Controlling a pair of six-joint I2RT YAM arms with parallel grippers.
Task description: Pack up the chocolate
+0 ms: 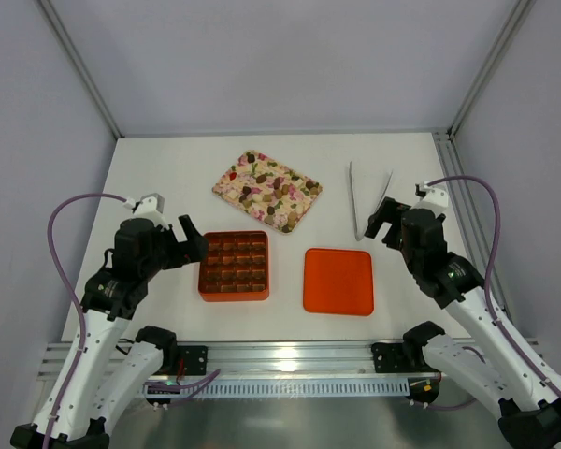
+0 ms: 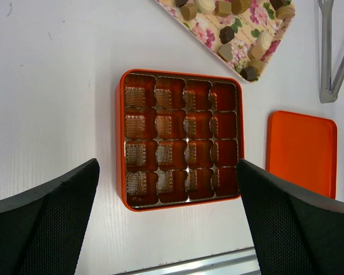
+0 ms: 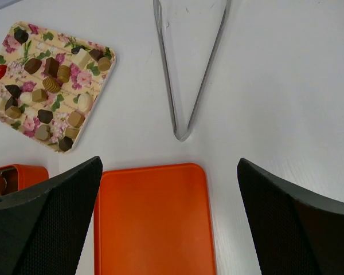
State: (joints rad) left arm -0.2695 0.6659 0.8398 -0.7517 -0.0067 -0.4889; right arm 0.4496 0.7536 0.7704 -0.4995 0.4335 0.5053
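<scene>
Several small chocolates (image 1: 262, 183), dark brown to tan, lie on a floral tray (image 1: 234, 178) at the table's middle back; they also show in the right wrist view (image 3: 49, 86) and the left wrist view (image 2: 226, 35). An orange gridded box (image 1: 234, 266) stands open in front of the tray, its cells (image 2: 183, 140) holding no chocolate. My left gripper (image 1: 193, 241) is open and empty, held above the table left of the box. My right gripper (image 1: 381, 217) is open and empty, above the table right of the lid.
The box's flat orange lid (image 1: 338, 281) lies right of the box, also in the right wrist view (image 3: 155, 220). Metal tongs (image 1: 366, 201) lie at the back right, tips pointing away. A metal rail (image 1: 290, 355) runs along the near table edge.
</scene>
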